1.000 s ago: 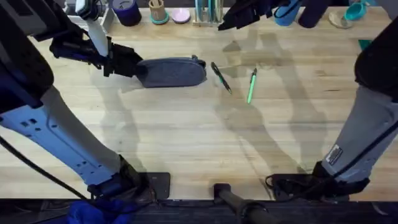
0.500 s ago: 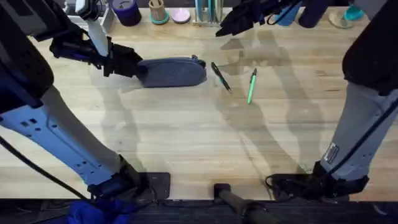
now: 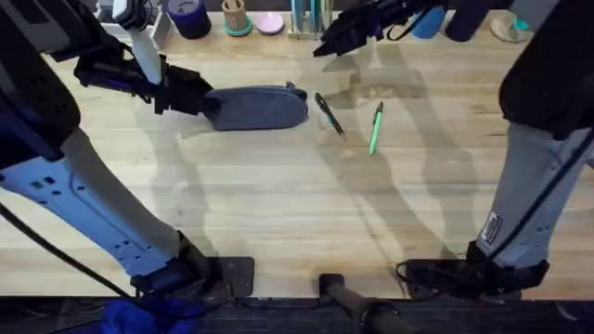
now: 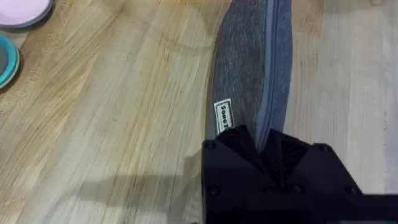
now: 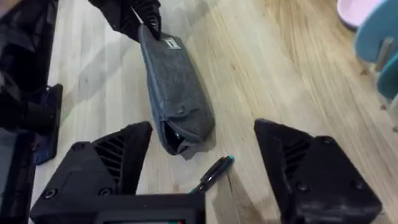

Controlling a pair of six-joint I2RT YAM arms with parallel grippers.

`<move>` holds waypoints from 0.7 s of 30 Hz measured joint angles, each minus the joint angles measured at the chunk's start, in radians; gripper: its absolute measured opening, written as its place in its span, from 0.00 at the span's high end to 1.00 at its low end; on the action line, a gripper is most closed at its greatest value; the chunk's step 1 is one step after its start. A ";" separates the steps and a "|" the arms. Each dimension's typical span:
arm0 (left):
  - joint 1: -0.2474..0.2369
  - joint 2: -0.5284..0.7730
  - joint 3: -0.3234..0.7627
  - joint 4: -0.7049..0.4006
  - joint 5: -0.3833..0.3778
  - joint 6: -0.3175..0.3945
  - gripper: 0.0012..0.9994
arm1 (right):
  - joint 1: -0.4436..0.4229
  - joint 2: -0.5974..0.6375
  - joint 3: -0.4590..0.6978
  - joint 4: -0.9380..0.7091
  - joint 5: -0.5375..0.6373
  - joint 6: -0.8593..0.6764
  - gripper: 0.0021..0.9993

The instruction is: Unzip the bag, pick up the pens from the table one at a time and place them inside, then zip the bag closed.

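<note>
The blue-grey bag [image 3: 258,108] lies partly unzipped on the table [image 3: 278,204], back left of centre. My left gripper [image 3: 204,100] is shut on the bag's left end; the left wrist view has its black fingers [image 4: 239,146] pinching the bag [image 4: 249,74] at the zipper. My right gripper [image 3: 327,42] hovers open behind the pens, apart from the bag's right end. In the right wrist view the bag [image 5: 174,99] lies between its spread fingers [image 5: 124,155]. The black pen [image 3: 329,116] and the green pen [image 3: 375,128] lie right of the bag.
Along the table's back edge stand a dark-blue cup [image 3: 190,17], a wooden holder [image 3: 236,17], a pink dish [image 3: 269,23] and a clear holder [image 3: 309,19]. A teal item [image 3: 529,17] sits at the back right.
My right gripper has shifted a little to the left along the back, toward the bag's right end. The left gripper, bag and pens have stayed put.
</note>
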 joint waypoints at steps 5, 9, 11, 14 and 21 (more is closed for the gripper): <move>0.000 0.000 0.000 0.000 0.000 0.000 0.96 | 0.000 0.032 0.000 0.025 0.001 0.035 0.00; 0.000 0.000 0.000 0.000 0.000 0.000 0.96 | 0.008 0.033 0.000 0.111 0.019 0.153 0.00; 0.000 0.000 0.000 0.000 0.000 0.000 0.96 | 0.014 0.033 0.000 0.112 0.043 0.181 0.00; 0.000 0.000 0.000 0.000 0.000 0.000 0.96 | 0.025 0.033 0.000 0.113 0.076 0.222 0.00; 0.000 0.000 0.000 0.000 0.000 0.000 0.96 | 0.034 0.033 0.000 0.106 0.102 0.305 0.00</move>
